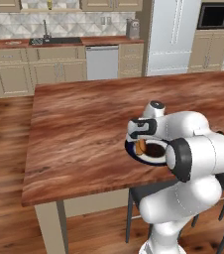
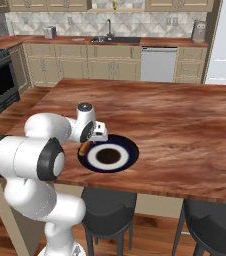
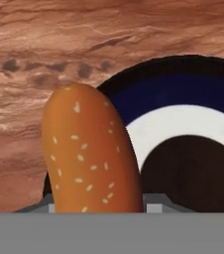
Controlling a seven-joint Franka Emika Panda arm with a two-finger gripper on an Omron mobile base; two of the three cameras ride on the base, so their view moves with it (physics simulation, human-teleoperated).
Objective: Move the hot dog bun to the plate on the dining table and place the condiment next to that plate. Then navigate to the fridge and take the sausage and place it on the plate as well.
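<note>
The hot dog bun (image 3: 86, 154) is gripped between the jaws of the gripper (image 1: 140, 144) and is held low over the near-left rim of the plate (image 2: 129, 150), which sits at the near edge of the dining table (image 1: 84, 124). In the hand view the sesame-seeded bun is seen overlapping the plate's dark outer band, with its far end reaching past the rim over bare wood. Whether the bun is already touching the plate cannot be told.

The step in hand is judged to be the setting-down of the bun. It is done well if the bun is first carried a little further inward, toward the white ring and dark centre, so that no part is left hanging over the rim. The bun should then be lowered until it rests on the plate before the jaws are parted, and the hand lifted straight up so the bun is not dragged or rolled off.
</note>
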